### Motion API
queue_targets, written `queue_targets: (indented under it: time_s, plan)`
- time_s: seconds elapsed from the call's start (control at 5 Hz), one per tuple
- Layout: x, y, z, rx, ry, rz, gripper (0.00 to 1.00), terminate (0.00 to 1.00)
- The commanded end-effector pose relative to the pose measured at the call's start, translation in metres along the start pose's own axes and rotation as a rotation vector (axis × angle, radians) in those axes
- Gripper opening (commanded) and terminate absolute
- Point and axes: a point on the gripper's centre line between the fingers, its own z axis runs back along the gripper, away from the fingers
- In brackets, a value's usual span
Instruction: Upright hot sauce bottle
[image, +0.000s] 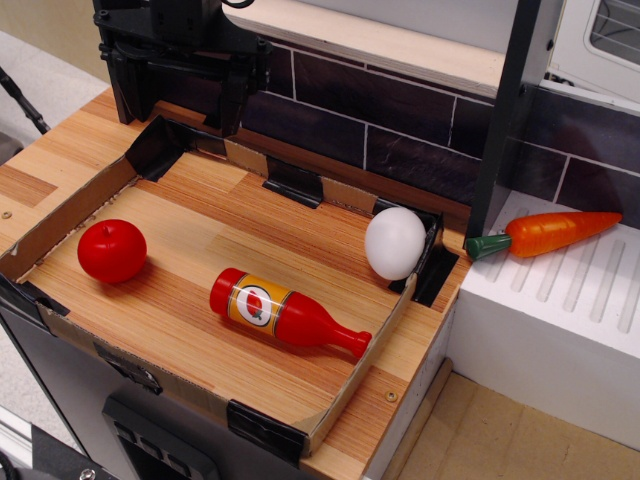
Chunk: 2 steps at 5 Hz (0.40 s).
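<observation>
The hot sauce bottle is glossy red with a yellow-orange label and a white oval. It lies on its side in the middle-front of the wooden tray floor, with its cap pointing right toward the tray's right wall. My black gripper hangs at the tray's back left corner, far behind and left of the bottle. Its two fingers stand wide apart with nothing between them.
The cardboard-walled tray holds a round red apple-like ball at the left and a white egg at the back right corner. A toy carrot lies on the white ribbed rack to the right. A dark tiled wall runs behind.
</observation>
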Motion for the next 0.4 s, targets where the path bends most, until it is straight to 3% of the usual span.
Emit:
queue_targets:
  time_s: [0.0,0.2]
  plan:
    - [0.0,0.0,0.0,0.0,0.0,0.0,1.0,0.0]
    - [-0.013,-0.007,0.008,-0.034,-0.007,-0.25,1.0,0.0]
